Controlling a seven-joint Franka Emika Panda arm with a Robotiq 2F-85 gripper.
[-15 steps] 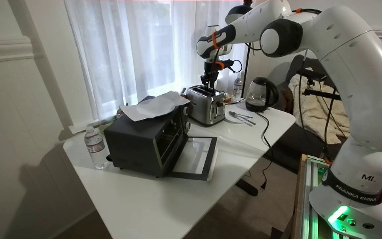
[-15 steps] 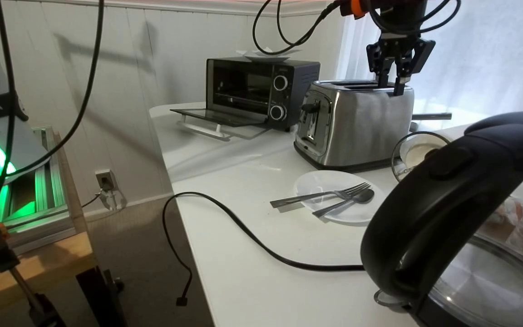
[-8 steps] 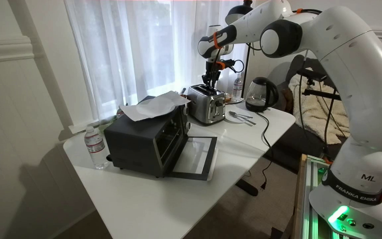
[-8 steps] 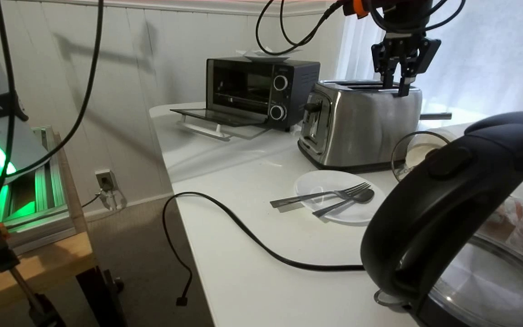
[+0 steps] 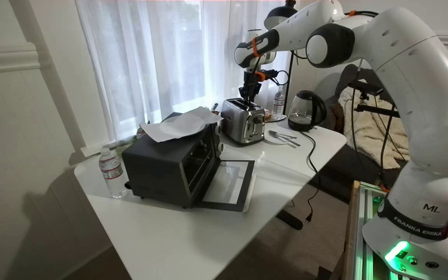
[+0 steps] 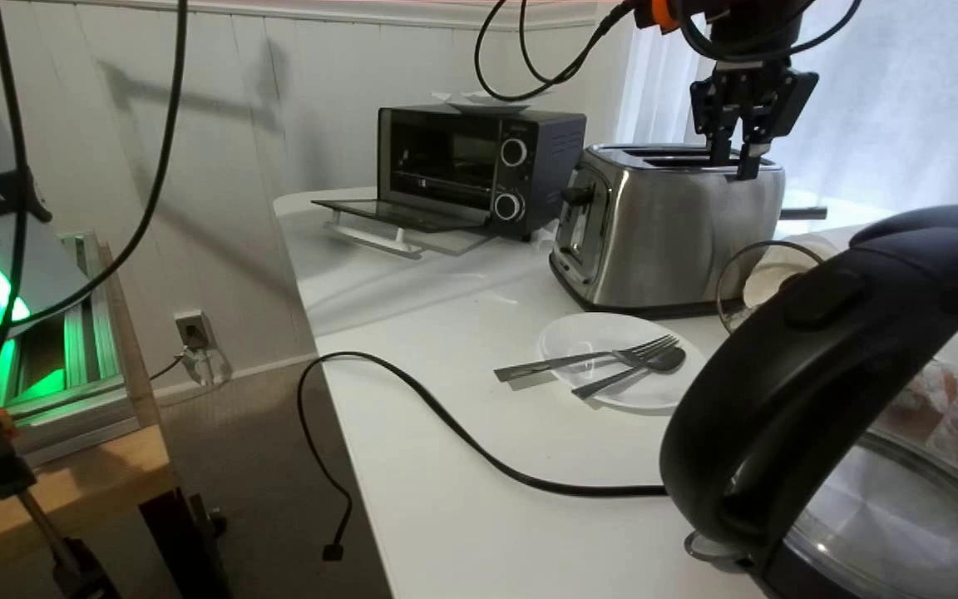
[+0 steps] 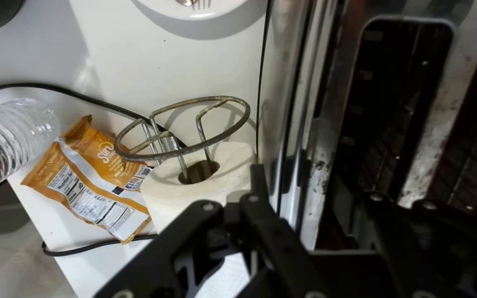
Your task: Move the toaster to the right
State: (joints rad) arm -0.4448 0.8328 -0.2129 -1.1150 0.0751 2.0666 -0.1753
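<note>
The silver toaster [image 5: 239,122] stands upright on the white table in both exterior views [image 6: 678,237]. It is beside the toaster oven, its lever end facing the robot's side. My gripper [image 6: 735,165] is over its far end, with one finger down in a slot and the other outside along its side wall. The wrist view shows the fingers [image 7: 302,186] on either side of that wall, with the toaster [image 7: 422,174] filling the right part. The fingers look closed round the wall. The tip inside the slot is dark and hard to see.
The dark toaster oven [image 5: 150,155] has its door down. A plate [image 6: 575,329] with fork and spoon lies beside the toaster. The kettle [image 5: 301,112] and its cord are further along. A cream roll [image 7: 230,165] under a wire ring, a snack bag [image 7: 97,165] and a bottle [image 7: 10,136] lie close.
My gripper and the toaster have shifted together, away from the oven and a little toward the window and kettle. The toaster has turned slightly. The oven and plate have not moved.
</note>
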